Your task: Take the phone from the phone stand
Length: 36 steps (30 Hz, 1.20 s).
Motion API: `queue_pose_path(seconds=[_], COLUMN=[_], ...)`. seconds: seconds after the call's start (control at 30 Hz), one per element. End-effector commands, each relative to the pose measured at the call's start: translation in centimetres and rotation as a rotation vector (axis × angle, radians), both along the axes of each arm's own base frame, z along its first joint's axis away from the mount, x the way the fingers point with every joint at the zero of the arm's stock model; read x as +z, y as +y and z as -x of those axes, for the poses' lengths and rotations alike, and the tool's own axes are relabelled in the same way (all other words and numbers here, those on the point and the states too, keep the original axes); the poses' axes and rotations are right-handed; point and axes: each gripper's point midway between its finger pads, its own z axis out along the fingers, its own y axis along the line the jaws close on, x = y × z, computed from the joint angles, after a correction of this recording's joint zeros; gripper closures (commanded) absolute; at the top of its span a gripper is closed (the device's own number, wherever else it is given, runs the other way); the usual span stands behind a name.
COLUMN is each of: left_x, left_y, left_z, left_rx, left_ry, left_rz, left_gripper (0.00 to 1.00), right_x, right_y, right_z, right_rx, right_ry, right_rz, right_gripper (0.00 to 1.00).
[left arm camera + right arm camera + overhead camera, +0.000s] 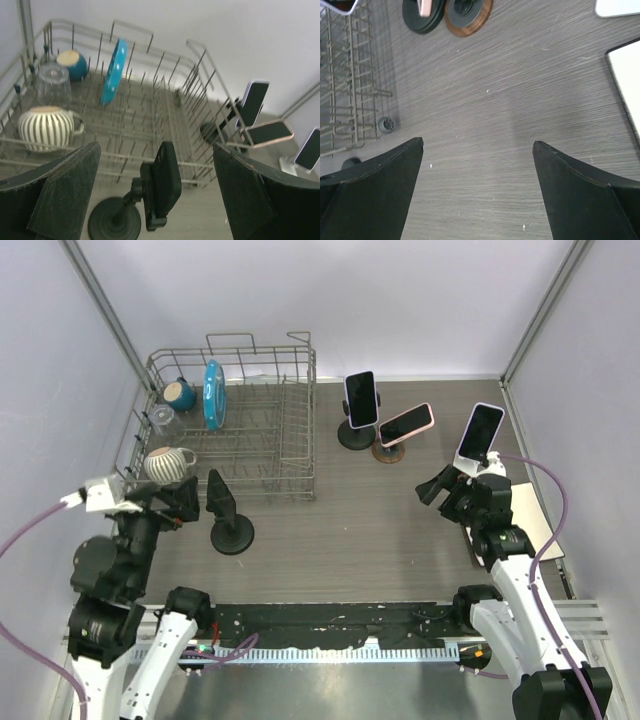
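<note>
Top view: the phone (220, 497) is standing on its phone stand (231, 534), long axis near vertical, at the dish rack's (262, 476) 6 o'clock.

Left wrist view: the left gripper (156, 148) is gaping wide and empty, framing the phone. Grey tabletop (210, 220) is lying open at the phone's 3 o'clock.

Right wrist view: the right gripper (477, 141) is hanging wide open, holding nothing.

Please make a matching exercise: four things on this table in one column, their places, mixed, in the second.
1 striped mug
2 blue plate
3 sideways pink-edged phone
4 dark-backed phone

A on a brown round base
B on a black stand in front of the rack
C upright between the rack's tines
D inside the rack, beside the glass

Pairs: 1-D, 2-C, 3-A, 4-B.
</note>
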Motion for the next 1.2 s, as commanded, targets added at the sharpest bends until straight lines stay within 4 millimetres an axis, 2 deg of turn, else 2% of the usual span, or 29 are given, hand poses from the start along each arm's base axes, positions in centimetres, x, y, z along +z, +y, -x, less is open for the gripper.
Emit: queue_pose_path(seconds=[0.0, 0.07, 0.1, 0.23, 0.4, 0.63, 0.8, 0.9, 1.0, 1.17], left_x=[-4.9, -5.3, -6.2, -7.2, -8.1, -9.3, -9.8, -9.7, -9.3, -8.5], left_y=[-1.8, -2.1, -2.3, -3.4, -4.0, -4.3, -5.2, -6.0, -6.5, -8.1], left_z=[-1.5, -1.6, -2.3, -3.1, -3.7, -3.8, -4.2, -4.1, -4.1, -3.4], left_rx=[-0.071, -0.082, -0.084, -0.123, -0.142, -0.149, -0.187, -0.228, -0.258, -0.360], left_ry=[0.314, 0.376, 0.438, 0.560, 0.651, 0.706, 0.712, 0.711, 0.698, 0.685], left_rz=[-0.044, -0.051, -0.058, -0.057, -0.063, -0.060, -0.040, -0.026, -0.017, -0.006], left_gripper=[0.00, 0.00, 0.00, 0.00, 0.10, 0.34, 0.46, 0.60, 0.78, 0.98], right_x=[2.1, 2.0, 1.9, 1.3, 1.2, 0.6, 0.3, 0.2, 0.1, 0.0], right_y=[1.8, 1.8, 1.8, 1.4, 1.6, 1.8, 1.7, 1.7, 1.8, 1.9], right_z=[0.0, 0.4, 0.5, 1.1, 1.1, 1.0, 1.0, 1.0, 1.0, 1.0], right_rx=[0.130, 0.148, 0.153, 0.155, 0.157, 0.165, 0.162, 0.163, 0.167, 0.176], right_ry=[-0.052, -0.052, -0.052, -0.045, -0.055, -0.045, -0.040, -0.034, -0.031, -0.027], right_rz=[-0.015, 0.004, 0.009, 0.038, 0.041, 0.037, 0.037, 0.035, 0.033, 0.029], right_gripper=[0.03, 0.03, 0.03, 0.03, 0.03, 0.03, 0.03, 0.03, 0.03, 0.03])
